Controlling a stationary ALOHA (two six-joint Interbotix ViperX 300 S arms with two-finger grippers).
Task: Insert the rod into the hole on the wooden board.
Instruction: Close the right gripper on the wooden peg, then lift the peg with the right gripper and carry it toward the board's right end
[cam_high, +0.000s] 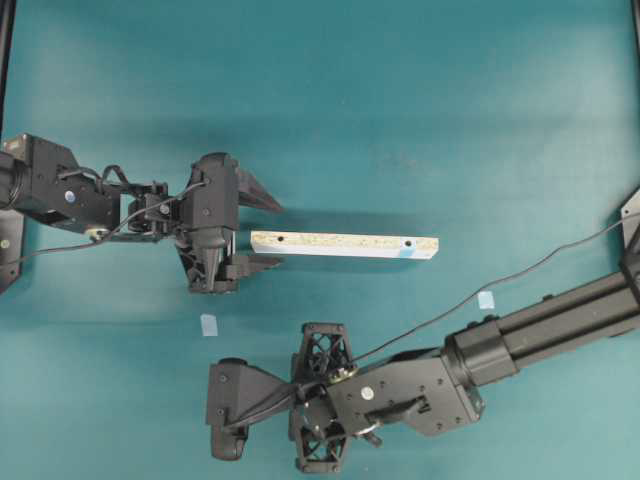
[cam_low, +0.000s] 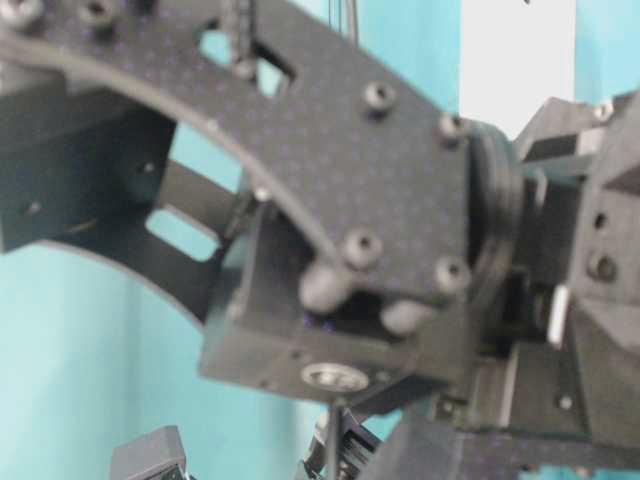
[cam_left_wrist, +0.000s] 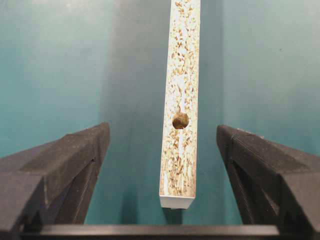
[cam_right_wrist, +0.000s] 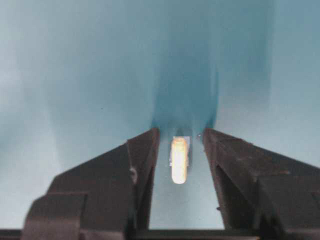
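Note:
The wooden board (cam_high: 345, 245) lies lengthwise mid-table. The hole (cam_high: 408, 246) with the light-blue mark is near its right end; a dark hole (cam_left_wrist: 180, 120) is near the left end. My left gripper (cam_left_wrist: 162, 129) is open, its fingers on either side of the board's left end without touching it; from overhead the left gripper (cam_high: 278, 236) straddles that end. The rod (cam_right_wrist: 179, 160) lies on a pale-blue tape square between the fingers of my right gripper (cam_right_wrist: 180, 137), which is open with a gap on each side. Overhead, the right gripper (cam_high: 225, 420) hides the rod.
Two light-blue tape squares lie on the teal table, one (cam_high: 209, 325) below the left gripper and one (cam_high: 486, 299) below the board's right end. The right arm (cam_high: 540, 330) stretches in from the right edge. An arm link (cam_low: 330, 200) fills the table-level view.

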